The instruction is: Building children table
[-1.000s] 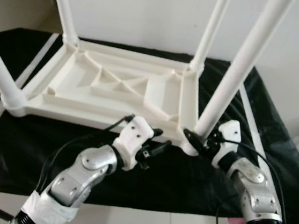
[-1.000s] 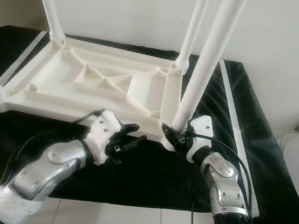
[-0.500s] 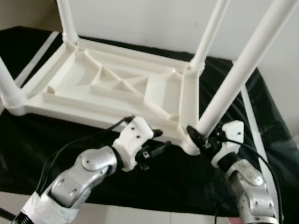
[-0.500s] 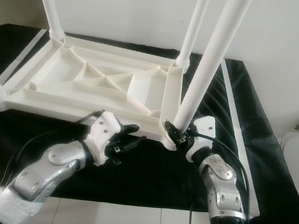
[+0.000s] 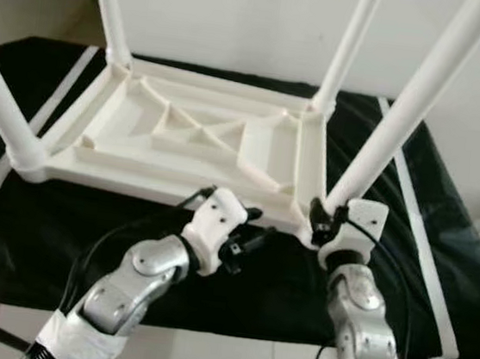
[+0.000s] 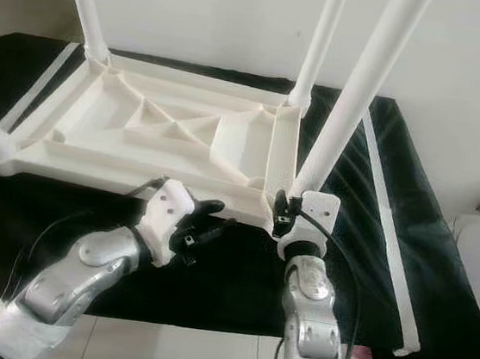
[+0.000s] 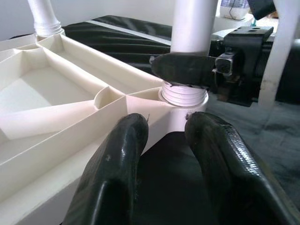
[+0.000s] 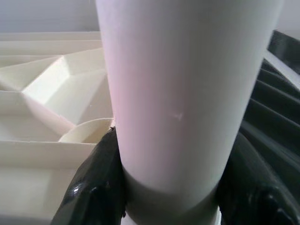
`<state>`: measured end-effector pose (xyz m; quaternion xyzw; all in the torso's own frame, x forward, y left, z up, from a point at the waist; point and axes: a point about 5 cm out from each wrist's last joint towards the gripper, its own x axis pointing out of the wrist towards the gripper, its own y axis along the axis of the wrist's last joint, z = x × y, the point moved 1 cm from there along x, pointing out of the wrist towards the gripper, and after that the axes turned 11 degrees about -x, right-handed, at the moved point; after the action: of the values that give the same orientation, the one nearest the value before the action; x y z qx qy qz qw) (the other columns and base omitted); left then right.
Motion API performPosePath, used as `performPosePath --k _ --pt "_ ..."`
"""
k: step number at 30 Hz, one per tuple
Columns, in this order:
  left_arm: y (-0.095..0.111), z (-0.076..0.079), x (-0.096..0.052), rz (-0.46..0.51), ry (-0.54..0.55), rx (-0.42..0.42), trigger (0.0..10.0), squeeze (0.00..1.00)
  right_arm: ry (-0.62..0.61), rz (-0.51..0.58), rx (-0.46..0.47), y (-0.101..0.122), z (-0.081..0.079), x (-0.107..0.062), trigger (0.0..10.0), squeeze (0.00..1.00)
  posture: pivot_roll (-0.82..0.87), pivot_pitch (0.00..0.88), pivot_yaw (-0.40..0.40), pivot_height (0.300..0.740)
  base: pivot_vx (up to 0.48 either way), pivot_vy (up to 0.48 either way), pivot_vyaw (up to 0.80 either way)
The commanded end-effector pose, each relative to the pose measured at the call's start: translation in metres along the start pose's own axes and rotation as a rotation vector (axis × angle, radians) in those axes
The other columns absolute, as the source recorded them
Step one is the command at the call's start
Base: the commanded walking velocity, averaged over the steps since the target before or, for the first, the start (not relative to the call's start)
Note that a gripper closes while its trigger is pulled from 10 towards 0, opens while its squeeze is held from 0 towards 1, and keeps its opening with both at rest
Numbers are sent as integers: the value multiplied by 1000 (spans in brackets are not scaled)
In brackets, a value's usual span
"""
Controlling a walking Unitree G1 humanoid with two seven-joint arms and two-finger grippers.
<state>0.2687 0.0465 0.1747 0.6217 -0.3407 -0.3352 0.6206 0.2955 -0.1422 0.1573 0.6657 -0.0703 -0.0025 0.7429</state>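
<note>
No brand, label or writing can be read on anything here. The white plastic children's table [image 5: 200, 145] lies upside down on the black cloth [image 5: 440, 254] that covers the worktop, its ribbed underside facing up and its long axis running across the view from the robot's left to its right. Four white legs stand up from the corners: the near right leg [image 5: 408, 112] leans a little up and to the right, the far right leg [image 5: 349, 45] and far left leg [image 5: 110, 9] rise at the back, and the near left leg [image 5: 1, 109] rises from the near left corner.

The right tool [image 5: 320, 225] is clamped around the base of the near right leg, just above the threaded collar [image 7: 183, 93] where it meets the tabletop; in the right wrist view a black finger [image 8: 93, 187] presses each side of the white tube.

The left tool [image 5: 246, 237] hovers just in front of the table's near edge, left of that corner, its two fingers [image 7: 117, 168] slightly parted and holding nothing.
</note>
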Motion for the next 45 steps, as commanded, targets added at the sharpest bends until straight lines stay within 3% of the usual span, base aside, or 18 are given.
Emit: performPosePath --k 1,4,5,7,8,14,17,18,19,20,25,30,31,32,33,34,44,45 --pt "-5 2 -1 -22 -26 4 10000 0 -85 -90 45 -15 3 -7 10000 0 -88 114 -40 740 0 0 0" --pt "-5 4 -2 -21 -26 -5 10000 0 -43 -60 76 -7 -10 -10 10000 0 -97 110 -34 740 0 0 0" --pt "-5 4 -2 -21 -28 -7 10000 0 -17 -38 79 -4 -12 -10 10000 937 -97 110 -34 740 0 0 0" --pt "-6 5 -2 -22 -30 -8 10000 0 -2 -21 82 -2 -11 -10 10000 937 -98 109 -32 740 0 0 0" --pt "-6 5 -2 -22 -33 -6 10000 0 2 -11 85 0 -10 -11 10000 1000 -98 108 -30 740 0 0 0" --pt "-5 5 -2 -21 -37 -2 10000 0 66 13 67 3 -5 -12 10000 1000 -100 109 -28 740 0 0 0" --pt "-3 3 -2 -22 -39 4 10000 0 192 67 28 7 7 -12 10000 1000 -106 116 -18 740 0 0 0" --pt "-3 2 -2 -22 -39 5 10000 0 275 87 -13 7 14 -10 10000 859 -107 118 -18 740 0 0 0" --pt "-3 2 -2 -22 -39 5 10000 0 275 87 -13 7 14 -10 10000 859 -107 118 -18 740 0 0 0" --pt "-3 2 -2 -22 -39 6 10000 0 345 94 -40 6 19 -7 10000 0 -107 116 -19 740 0 0 0" --pt "-3 3 -1 -20 -37 5 10000 0 533 99 -105 0 22 0 10000 0 -103 112 -21 740 0 0 0" --pt "-1 2 -1 -14 -28 13 10000 0 720 98 -194 -11 13 10 10000 0 -87 108 -25 740 0 0 0" --pt "-1 2 -1 -13 -26 13 10000 0 738 99 -193 -12 12 11 9294 0 -87 108 -25 740 0 0 0" --pt "-1 2 -1 -13 -26 13 10000 0 738 99 -193 -12 12 11 9294 0 -87 108 -25 740 0 0 0" --pt "0 1 -1 -11 -25 11 10000 0 764 96 -190 -14 9 14 4118 0 -85 100 -24 740 0 0 0" --pt "0 1 -1 -11 -26 12 10000 0 776 99 -193 -14 8 15 0 0 -82 98 -23 740 0 0 0" --pt "-4 5 -3 -33 -56 -8 10000 0 813 114 -177 -17 7 16 0 0 -77 98 -22 740 0 0 0" --pt "-4 5 -3 -34 -57 -5 10000 0 791 109 -171 -18 9 16 784 0 -78 103 -21 740 0 0 0"
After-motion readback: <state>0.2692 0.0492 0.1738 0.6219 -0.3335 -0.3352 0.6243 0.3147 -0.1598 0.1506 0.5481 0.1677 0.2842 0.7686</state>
